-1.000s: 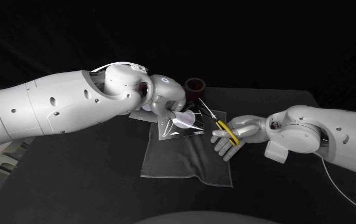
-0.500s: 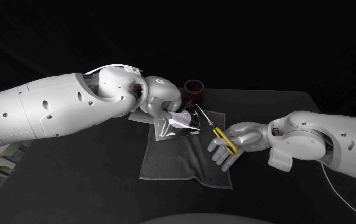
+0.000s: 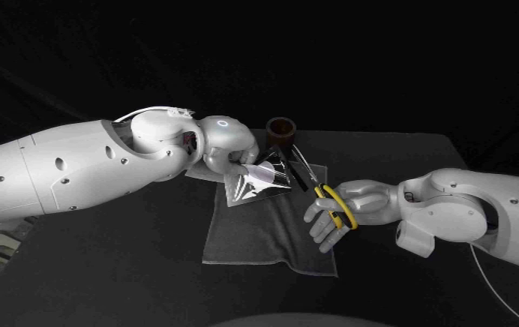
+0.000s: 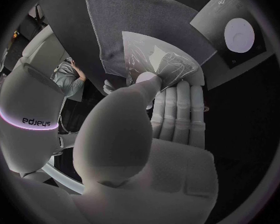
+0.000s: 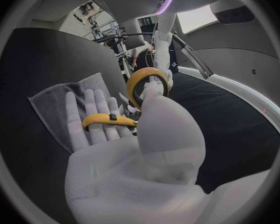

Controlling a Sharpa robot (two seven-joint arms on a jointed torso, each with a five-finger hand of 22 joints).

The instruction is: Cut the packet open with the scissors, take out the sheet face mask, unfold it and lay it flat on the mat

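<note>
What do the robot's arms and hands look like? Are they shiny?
Both arms are fat, smooth and white, like rounded shells. The left arm has little dark dots on it, a thin white cable looping near its wrist, and a small pale ring there too. The right arm is just as round. The left hand and right hand are silvery grey with long, slim fingers.

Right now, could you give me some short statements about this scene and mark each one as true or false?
1. The left hand holds the packet. True.
2. The scissors lie loose on the mat. False: the right hand holds them by their yellow handles.
3. The packet is over the grey mat. True.
4. The mat is crumpled in a heap. False: it lies spread out on the black table.
</note>
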